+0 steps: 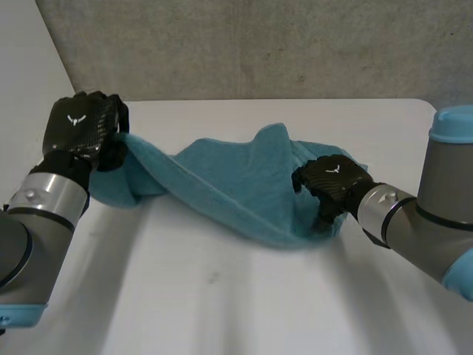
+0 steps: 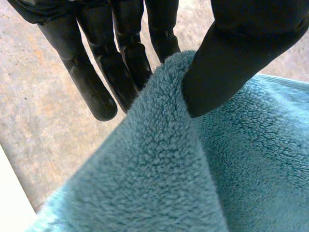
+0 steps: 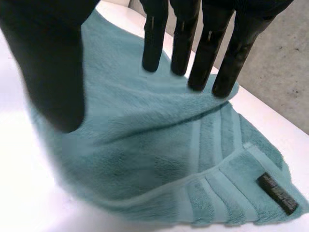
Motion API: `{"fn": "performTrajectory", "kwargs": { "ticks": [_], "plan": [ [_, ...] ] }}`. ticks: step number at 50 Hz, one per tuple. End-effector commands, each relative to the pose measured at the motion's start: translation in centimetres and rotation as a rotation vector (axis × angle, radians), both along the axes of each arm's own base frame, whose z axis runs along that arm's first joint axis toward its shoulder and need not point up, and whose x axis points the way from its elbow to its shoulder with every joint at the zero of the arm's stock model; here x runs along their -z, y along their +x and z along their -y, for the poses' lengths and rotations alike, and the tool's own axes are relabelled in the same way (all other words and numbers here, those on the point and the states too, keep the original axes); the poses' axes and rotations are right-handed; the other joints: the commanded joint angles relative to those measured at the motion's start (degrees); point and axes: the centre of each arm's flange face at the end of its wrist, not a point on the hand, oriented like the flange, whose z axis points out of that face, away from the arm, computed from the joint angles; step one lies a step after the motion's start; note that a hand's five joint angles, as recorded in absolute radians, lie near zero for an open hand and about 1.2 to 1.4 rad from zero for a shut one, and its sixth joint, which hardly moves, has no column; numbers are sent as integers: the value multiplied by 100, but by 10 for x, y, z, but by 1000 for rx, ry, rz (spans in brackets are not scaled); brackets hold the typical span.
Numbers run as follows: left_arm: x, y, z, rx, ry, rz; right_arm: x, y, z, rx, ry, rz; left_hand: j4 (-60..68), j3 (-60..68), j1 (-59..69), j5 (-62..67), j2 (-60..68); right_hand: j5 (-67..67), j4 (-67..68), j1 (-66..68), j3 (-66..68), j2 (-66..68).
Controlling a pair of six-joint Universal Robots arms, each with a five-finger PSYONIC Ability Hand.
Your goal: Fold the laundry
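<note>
— What stays hidden around the left robot hand [image 1: 80, 126]?
— From above, its back covers the fingertips and the towel [image 1: 229, 185] corner beneath them. In its wrist view the towel runs off the picture's edge past the thumb.
— And at the right robot hand [image 1: 334, 180]?
— From above, its fingertips are mostly hidden behind its own back. In its wrist view its thumb [image 3: 48, 63] is blurred, and the black label [image 3: 276, 193] on the hem, well past the fingertips, has print too small to read.
</note>
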Motion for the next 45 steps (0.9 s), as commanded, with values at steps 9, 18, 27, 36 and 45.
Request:
{"fn": "performTrajectory", "kwargs": {
  "ticks": [9,18,27,36,45],
  "plan": [
    [-17,12,10,-47,-44,-5,-20,-34,39,181,11,158,1149,1167,1403,1489,1124,-854,-840,-419,-842,-837],
    [-32,17,4,-57,-77,-17,-12,-46,56,81,-108,-9,1149,1167,1403,1489,1124,-770,-755,-335,-758,-753],
    [-25,17,-3,-51,-41,-5,15,-37,87,-74,-295,-303,1149,1167,1403,1489,1124,-468,-454,-33,-456,-451],
    [-21,19,-6,-56,-26,-1,44,-22,109,-142,-332,-353,1149,1167,1403,1489,1124,-248,-234,187,-236,-231],
    [-19,20,-7,-57,-22,1,61,-11,111,-233,-403,-457,1149,1167,1403,1489,1124,-248,-234,187,-236,-231]
  ]
}}
